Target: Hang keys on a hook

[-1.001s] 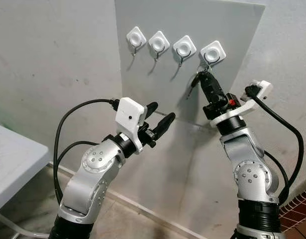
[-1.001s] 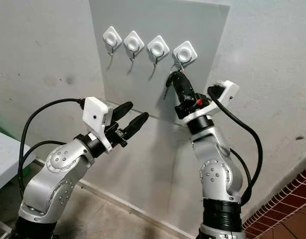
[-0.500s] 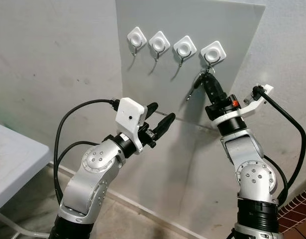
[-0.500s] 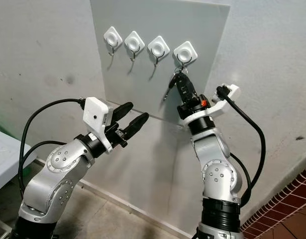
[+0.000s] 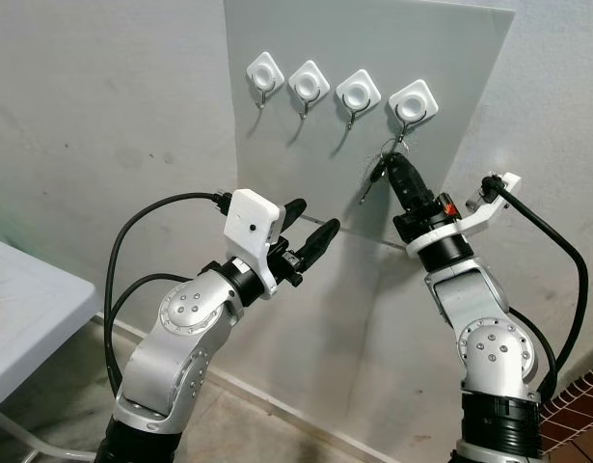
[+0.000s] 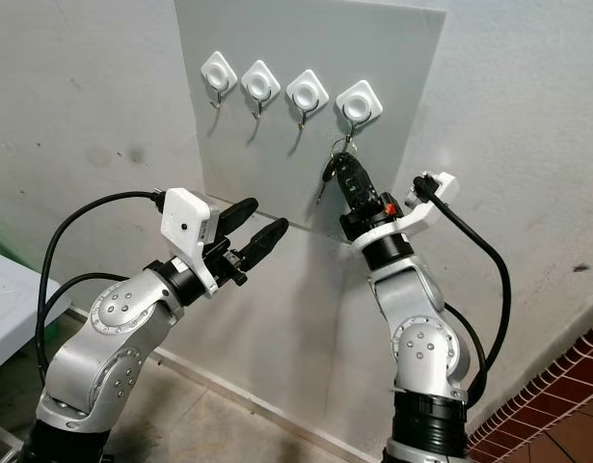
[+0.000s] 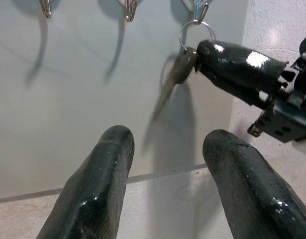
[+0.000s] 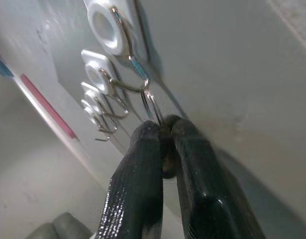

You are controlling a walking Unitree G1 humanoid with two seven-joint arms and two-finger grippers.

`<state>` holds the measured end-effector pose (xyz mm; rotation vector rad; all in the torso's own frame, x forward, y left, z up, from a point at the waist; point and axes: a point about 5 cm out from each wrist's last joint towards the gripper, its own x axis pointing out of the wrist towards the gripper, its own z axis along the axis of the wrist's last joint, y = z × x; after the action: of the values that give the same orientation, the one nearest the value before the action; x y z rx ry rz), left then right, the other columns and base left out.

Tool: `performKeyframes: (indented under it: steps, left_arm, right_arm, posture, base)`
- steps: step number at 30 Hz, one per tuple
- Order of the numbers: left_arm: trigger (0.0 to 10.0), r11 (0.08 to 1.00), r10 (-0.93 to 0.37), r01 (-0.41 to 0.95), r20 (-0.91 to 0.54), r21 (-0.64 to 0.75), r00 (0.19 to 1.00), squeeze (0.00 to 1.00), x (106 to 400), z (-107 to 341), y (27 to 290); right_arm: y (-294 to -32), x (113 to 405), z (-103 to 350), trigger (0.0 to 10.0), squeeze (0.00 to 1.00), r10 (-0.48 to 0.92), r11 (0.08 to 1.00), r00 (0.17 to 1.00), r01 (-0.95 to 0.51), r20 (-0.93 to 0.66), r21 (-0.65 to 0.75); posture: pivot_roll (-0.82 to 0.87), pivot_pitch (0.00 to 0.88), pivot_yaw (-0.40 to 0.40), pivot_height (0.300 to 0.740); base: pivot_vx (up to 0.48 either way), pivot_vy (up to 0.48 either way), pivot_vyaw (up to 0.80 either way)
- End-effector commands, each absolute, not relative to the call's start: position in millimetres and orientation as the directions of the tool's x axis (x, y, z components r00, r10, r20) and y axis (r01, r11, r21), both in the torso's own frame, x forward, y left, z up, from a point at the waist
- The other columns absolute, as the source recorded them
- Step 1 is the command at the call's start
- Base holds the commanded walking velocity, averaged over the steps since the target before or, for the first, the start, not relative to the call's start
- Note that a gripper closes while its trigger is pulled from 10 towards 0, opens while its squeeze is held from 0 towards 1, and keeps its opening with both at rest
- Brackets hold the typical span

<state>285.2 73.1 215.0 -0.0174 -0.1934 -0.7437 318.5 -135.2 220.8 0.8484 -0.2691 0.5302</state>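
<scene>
Several white hooks are on a grey wall panel (image 5: 306,154). A dark key (image 5: 373,181) hangs on a thin ring (image 8: 152,105), and the ring is looped over the wire of the rightmost hook (image 5: 413,102). My right gripper (image 5: 390,166) is just below that hook, shut on the head of the key; in the right wrist view, the right gripper (image 8: 165,130) pinches it right under the ring. My left gripper (image 5: 313,216) is held open lower and to the left, empty and pointing at the panel. The key (image 7: 173,74) hangs in front of it.
The three other hooks (image 5: 309,81) to the left are bare. A white table corner (image 5: 26,299) juts in at the lower left. The panel leans on a plaster wall above a tiled floor (image 5: 578,405).
My right gripper has dropped a little beneath the rightmost hook, taking the key with it, and its wrist has turned. The left arm has stayed still.
</scene>
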Motion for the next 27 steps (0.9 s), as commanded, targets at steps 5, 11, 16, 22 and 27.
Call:
performKeyframes:
  steps: [5, 11, 16, 22, 27]
  left_arm:
    - [10.0, 0.753, -0.652, 0.656, 0.197, 0.056, 0.732, 0.0, 285.3, 219.4, 75.3]
    - [10.0, 0.778, -0.623, 0.627, 0.175, 0.04, 0.762, 0.0, 287.3, 208.3, 78.2]
    - [10.0, 0.805, -0.589, 0.592, 0.15, 0.032, 0.794, 0.0, 288.2, 195.0, 80.9]
    - [10.0, 0.867, -0.492, 0.498, 0.13, -0.013, 0.861, 0.0, 294.0, 181.5, 92.6]
    - [10.0, 0.91, -0.406, 0.412, 0.121, -0.034, 0.906, 0.0, 297.1, 167.6, 104.0]
  right_arm:
    - [-130.9, 316.2, 218.2, 10.0, 1.0, 0.365, 0.614, 0.829, -0.557, 0.424, 0.559]
    - [-132.0, 314.0, 203.1, 10.0, 1.0, 0.366, 0.717, 0.852, -0.515, 0.374, 0.47]
    - [-130.8, 310.7, 186.2, 10.0, 1.0, 0.376, 0.783, 0.872, -0.479, 0.312, 0.396]
    - [-135.3, 306.8, 161.5, 10.0, 1.0, 0.338, 0.845, 0.909, -0.407, 0.242, 0.347]
    - [-145.3, 303.4, 143.2, 10.0, 1.0, 0.258, 0.897, 0.947, -0.308, 0.191, 0.317]
  posture:
    - [0.19, 0.0, -0.015, 0.736]
    - [0.19, 0.0, -0.011, 0.736]
    - [0.19, 0.0, -0.011, 0.736]
    - [0.19, 0.0, -0.011, 0.736]
    - [0.19, 0.0, -0.011, 0.736]
  base:
    - [0.0, 0.0, 0.0]
    - [0.0, 0.0, 0.0]
    - [0.0, 0.0, 0.0]
    - [0.0, 0.0, 0.0]
    - [0.0, 0.0, 0.0]
